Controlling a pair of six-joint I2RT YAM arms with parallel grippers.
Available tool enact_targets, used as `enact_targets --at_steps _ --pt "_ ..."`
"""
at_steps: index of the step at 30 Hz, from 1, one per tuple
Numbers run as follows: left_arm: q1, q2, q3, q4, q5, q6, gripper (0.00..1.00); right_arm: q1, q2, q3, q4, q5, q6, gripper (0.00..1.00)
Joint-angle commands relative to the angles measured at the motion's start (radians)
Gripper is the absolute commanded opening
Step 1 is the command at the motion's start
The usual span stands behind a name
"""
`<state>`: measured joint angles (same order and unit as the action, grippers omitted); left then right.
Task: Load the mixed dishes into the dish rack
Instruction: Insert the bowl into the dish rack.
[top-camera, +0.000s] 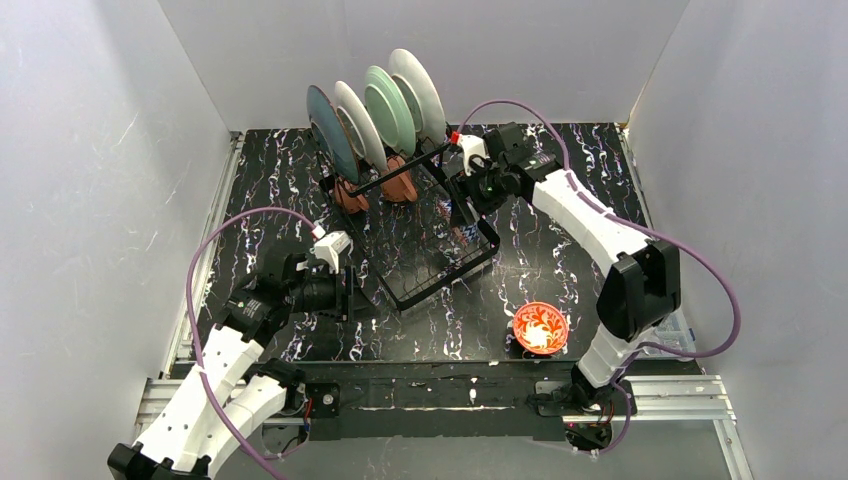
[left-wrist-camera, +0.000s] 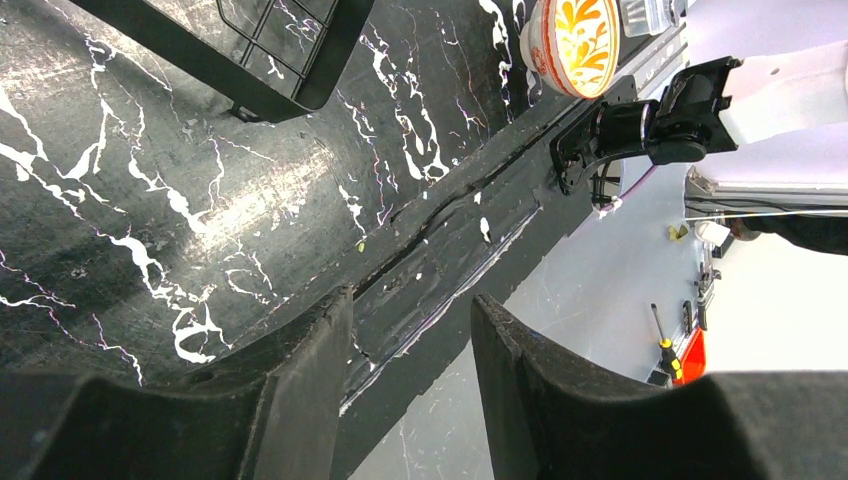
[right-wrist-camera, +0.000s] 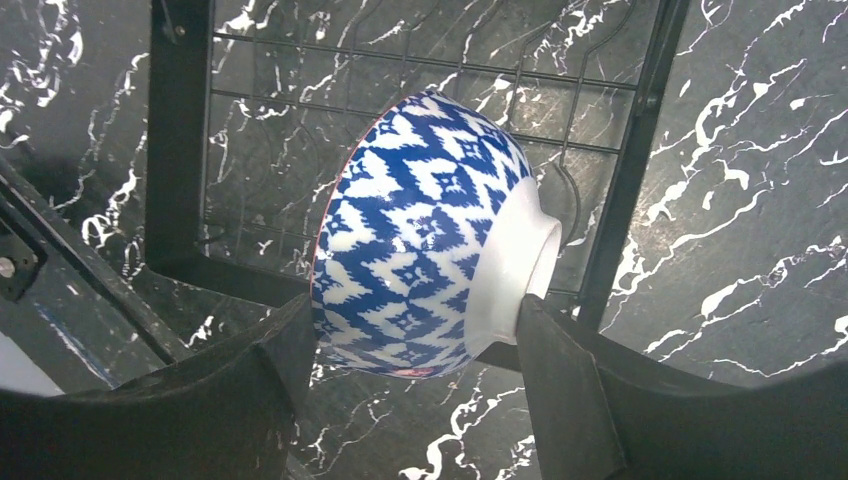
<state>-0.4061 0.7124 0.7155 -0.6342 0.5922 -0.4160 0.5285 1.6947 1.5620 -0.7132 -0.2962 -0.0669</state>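
Four large round plates stand on edge in the upright slots at the far end of the black wire dish rack (top-camera: 450, 275): a dark teal plate (top-camera: 325, 130), a whitish plate (top-camera: 358, 125), a pale green plate (top-camera: 388, 105) and a second whitish plate (top-camera: 420, 90). Two terracotta mugs (top-camera: 350, 195) (top-camera: 401, 186) sit at their foot.

There are two small bowls. The right gripper (right-wrist-camera: 412, 305) clamps a blue-and-white patterned bowl (right-wrist-camera: 410, 250) on its side, over the rack's grid base near its right rim. A red-patterned bowl (top-camera: 540, 327) stands upright on the table near the front edge, beside the right arm's base.

The left gripper (left-wrist-camera: 410, 300) is half open and empty, raised and just beside the rack's left side.

The black white-veined table (top-camera: 560, 230) is boxed in by white walls (top-camera: 100, 150) on three sides. The rack lies diagonally, with bare table to its right and left.
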Motion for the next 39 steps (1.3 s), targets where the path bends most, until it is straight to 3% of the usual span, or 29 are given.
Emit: enact_targets --at_steps 1,17,39 --pt "-0.008 0.0 -0.005 0.007 0.027 0.004 0.45 -0.017 0.034 0.077 -0.016 -0.033 -0.075 0.29" --pt "-0.016 -0.007 -0.007 0.008 0.017 0.002 0.45 -0.042 0.138 0.081 -0.006 -0.11 -0.097 0.27" --pt "-0.016 0.002 -0.01 0.008 0.012 0.0 0.45 -0.044 0.192 0.024 0.024 -0.191 -0.097 0.31"
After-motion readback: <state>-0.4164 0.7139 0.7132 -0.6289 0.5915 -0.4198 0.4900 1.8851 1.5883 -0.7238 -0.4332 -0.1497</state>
